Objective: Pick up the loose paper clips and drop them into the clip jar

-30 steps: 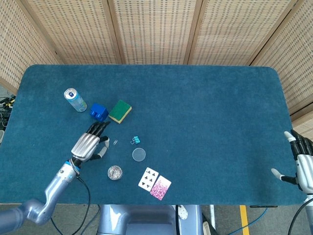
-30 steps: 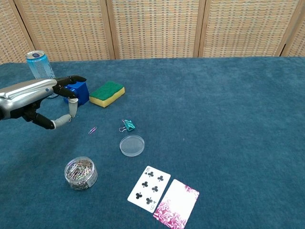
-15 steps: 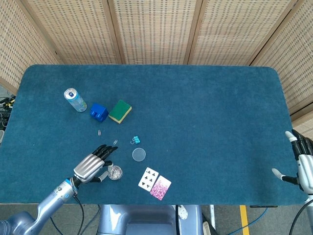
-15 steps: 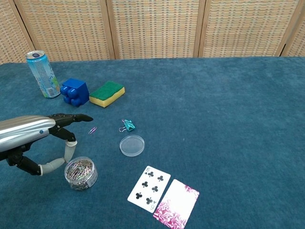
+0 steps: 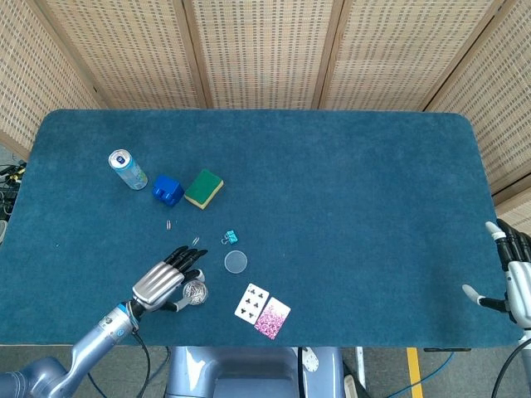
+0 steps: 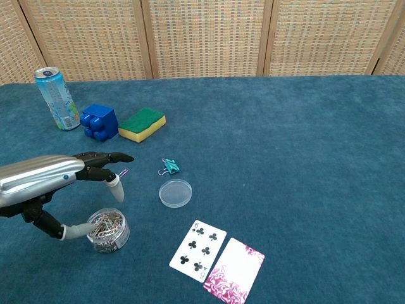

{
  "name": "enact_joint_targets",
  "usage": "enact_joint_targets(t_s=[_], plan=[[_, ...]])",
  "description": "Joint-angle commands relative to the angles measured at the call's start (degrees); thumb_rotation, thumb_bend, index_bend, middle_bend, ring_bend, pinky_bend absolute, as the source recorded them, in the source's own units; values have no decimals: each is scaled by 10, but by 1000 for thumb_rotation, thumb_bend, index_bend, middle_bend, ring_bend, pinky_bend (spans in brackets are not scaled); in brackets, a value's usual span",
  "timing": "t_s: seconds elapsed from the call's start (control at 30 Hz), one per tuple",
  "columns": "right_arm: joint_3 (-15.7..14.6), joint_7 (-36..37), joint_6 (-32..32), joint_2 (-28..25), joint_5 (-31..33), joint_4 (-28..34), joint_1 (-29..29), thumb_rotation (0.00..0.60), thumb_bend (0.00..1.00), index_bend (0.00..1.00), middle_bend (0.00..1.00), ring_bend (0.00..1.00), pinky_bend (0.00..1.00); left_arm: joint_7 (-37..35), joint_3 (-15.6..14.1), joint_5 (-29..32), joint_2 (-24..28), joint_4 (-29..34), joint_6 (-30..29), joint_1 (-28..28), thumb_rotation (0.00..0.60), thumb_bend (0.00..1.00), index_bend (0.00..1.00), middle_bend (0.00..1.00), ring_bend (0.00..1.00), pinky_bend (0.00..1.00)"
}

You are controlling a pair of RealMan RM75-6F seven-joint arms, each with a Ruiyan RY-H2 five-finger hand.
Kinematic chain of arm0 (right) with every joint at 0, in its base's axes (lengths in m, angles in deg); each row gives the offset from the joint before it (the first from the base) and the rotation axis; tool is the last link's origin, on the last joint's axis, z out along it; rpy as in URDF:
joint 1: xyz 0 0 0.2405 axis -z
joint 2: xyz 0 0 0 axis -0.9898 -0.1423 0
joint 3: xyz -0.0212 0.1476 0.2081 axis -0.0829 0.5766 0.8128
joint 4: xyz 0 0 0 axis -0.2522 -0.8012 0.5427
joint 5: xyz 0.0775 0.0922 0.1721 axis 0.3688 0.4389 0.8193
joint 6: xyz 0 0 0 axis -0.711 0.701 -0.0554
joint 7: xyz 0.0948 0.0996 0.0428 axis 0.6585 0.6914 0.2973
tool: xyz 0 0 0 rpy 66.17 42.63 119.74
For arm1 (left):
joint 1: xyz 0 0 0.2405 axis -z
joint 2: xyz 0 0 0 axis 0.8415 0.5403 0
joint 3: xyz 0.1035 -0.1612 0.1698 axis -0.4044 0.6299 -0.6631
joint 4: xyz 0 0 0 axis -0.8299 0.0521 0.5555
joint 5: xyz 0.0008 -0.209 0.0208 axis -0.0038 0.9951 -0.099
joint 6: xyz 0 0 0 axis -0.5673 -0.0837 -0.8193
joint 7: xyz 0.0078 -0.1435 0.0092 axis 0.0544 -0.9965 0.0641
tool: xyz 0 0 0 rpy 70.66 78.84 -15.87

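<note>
The clear clip jar (image 5: 196,292) (image 6: 107,229), full of paper clips and without its lid, stands near the table's front edge. My left hand (image 5: 166,280) (image 6: 57,180) hovers at the jar's left side. Its fingers are spread above the rim and its thumb is low beside the jar wall; I see nothing held in it. Two loose paper clips lie on the cloth beyond the hand, one pink (image 5: 196,241) (image 6: 123,172) and one further back (image 5: 170,224). My right hand (image 5: 514,278) is at the far right table edge, fingers apart, holding nothing.
The jar's round clear lid (image 5: 236,262) (image 6: 175,192) lies right of the hand, with a teal binder clip (image 5: 230,238) (image 6: 169,166) behind it. Two playing cards (image 5: 262,309) (image 6: 217,253) lie at the front. A can (image 5: 127,169), blue block (image 5: 167,190) and sponge (image 5: 203,188) stand further back.
My left hand has come from beside the blue block toward the front edge, then shifted right to the jar. Its finger and thumb have spread apart. The right hand stayed still.
</note>
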Motion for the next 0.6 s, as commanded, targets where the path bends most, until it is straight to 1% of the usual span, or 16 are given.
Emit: enact_joint_targets(t_s=[0.03, 0.17, 0.23, 0.33, 0.43, 0.5, 0.6], plan=[[0, 0, 0, 0, 0, 0, 0, 600, 0, 0, 0, 0, 0, -5, 0, -3, 3, 2, -3, 0, 600, 298, 321, 0, 0, 0], [-1, 0, 1, 0, -1, 0, 1, 600, 0, 0, 0, 0, 0, -8, 3, -3, 9, 7, -9, 0, 600, 301, 323, 0, 0, 0], [-1, 0, 1, 0, -2, 1, 1, 600, 0, 0, 0, 0, 0, -12, 8, 0, 11, 7, -14, -1, 600, 338, 325, 0, 0, 0], [0, 0, 2, 0, -2, 1, 1, 600, 0, 0, 0, 0, 0, -18, 20, 11, 14, 6, -19, 0, 600, 429, 334, 0, 0, 0], [-1, 0, 1, 0, -2, 1, 1, 600, 0, 0, 0, 0, 0, -15, 41, 34, 12, -6, -11, 7, 600, 519, 357, 0, 0, 0], [-1, -1, 1, 0, -3, 1, 1, 600, 0, 0, 0, 0, 0, -9, 54, 50, 8, -18, 4, 15, 600, 582, 385, 0, 0, 0], [-1, 0, 2, 0, -3, 1, 1, 600, 0, 0, 0, 0, 0, -5, 71, 73, -6, -50, 36, 34, 600, 620, 398, 0, 0, 0]])
